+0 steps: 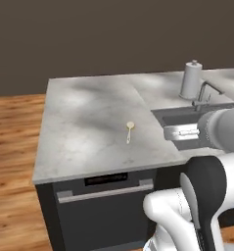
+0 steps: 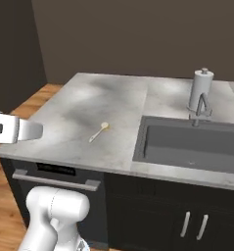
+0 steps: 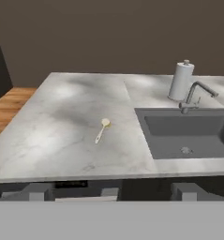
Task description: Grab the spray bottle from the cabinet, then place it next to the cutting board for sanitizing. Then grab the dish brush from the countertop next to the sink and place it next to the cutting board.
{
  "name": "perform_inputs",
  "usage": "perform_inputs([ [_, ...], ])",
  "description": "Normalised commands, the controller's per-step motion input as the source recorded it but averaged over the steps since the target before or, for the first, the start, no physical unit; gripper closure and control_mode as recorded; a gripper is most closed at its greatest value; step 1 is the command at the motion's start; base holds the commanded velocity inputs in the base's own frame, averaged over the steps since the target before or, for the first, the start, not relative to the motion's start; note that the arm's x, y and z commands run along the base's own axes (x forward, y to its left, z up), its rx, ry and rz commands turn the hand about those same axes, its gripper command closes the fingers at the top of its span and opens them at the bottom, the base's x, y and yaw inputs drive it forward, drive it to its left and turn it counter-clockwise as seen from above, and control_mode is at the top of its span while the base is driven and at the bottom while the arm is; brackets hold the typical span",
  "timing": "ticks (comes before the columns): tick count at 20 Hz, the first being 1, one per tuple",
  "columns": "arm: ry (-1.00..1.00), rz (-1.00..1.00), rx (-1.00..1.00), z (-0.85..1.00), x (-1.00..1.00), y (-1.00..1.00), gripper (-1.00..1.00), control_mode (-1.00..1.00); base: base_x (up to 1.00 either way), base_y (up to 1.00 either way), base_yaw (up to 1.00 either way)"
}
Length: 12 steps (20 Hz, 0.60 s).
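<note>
We see the dish brush (image 1: 129, 131) lying flat on the countertop (image 1: 84, 122), centre of the left base frame, head toward the top of the frame and handle toward the bottom. In the right base view the brush (image 2: 99, 132) sits left of centre, well apart from the sink (image 2: 187, 142) on the right. In the hand view it (image 3: 102, 129) is mid-frame, left of the sink (image 3: 188, 133), nothing touching it.

Faucet (image 3: 195, 96) stands at the sink's back edge, with a paper-towel roll (image 3: 181, 80) just beside it, upper right of frame.

Gripper (image 3: 111, 191) is at the bottom edge of the hand view, fingertips (image 3: 36, 191) spread wide with nothing between them, hanging short of the counter's front edge. We see a dishwasher front (image 1: 106, 201) under the counter, and wood floor (image 1: 13, 147) at left.
</note>
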Motion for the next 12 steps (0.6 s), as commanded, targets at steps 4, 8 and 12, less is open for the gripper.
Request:
perform_inputs([
  [4,0.00,0.00,0.00,0.00,0.00,0.00,-1.00,1.00,0.87,0.43,-0.02],
  [8,0.00,0.00,0.00,0.00,0.00,0.00,-1.00,1.00,0.76,0.25,0.09],
  [12,0.00,0.00,0.00,0.00,0.00,0.00,-1.00,1.00,0.34,0.00,0.32],
])
